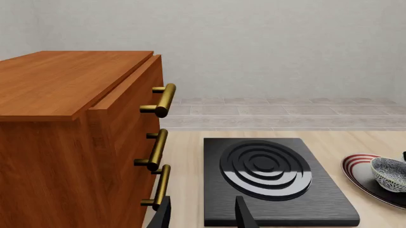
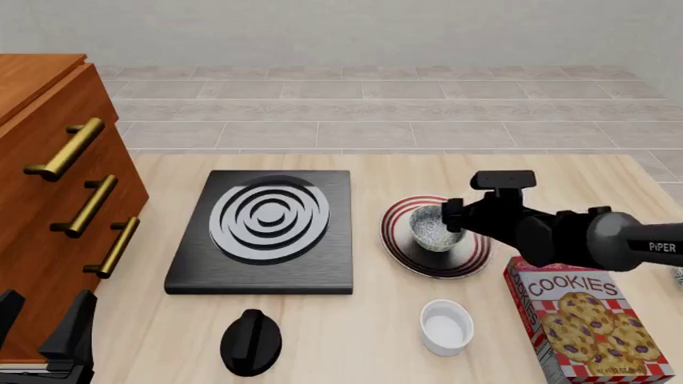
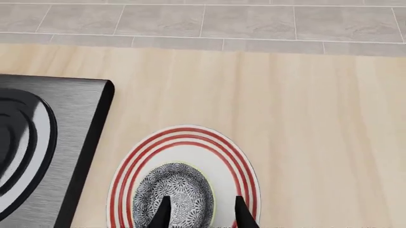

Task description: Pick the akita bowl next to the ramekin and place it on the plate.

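The bowl (image 2: pixel 437 230) is positioned on the plate (image 2: pixel 401 244), as the task requires. The right gripper (image 3: pixel 201 211) is spread around its rim, so whether it is released cannot be told.

"COOKIES" on box (image 2: pixel 585 332); "PIPER" on right arm (image 2: pixel 597 238)

Right claw (image 2: pixel 457 218): fingertips hidden behind own wrist in front view; contact with akita bowl (image 2: pixel 437 228) rim not resolvable. Right wrist view: finger bases cut by frame edge, plate (image 3: pixel 241 166) near side cut off beneath claw. Left claw (image 1: pixel 204 216): only finger tips in frame. Cookie box (image 2: pixel 581 328) clipped, nearer the camera than right claw. Cabinet (image 2: pixel 48 200) cropped beside left claw.
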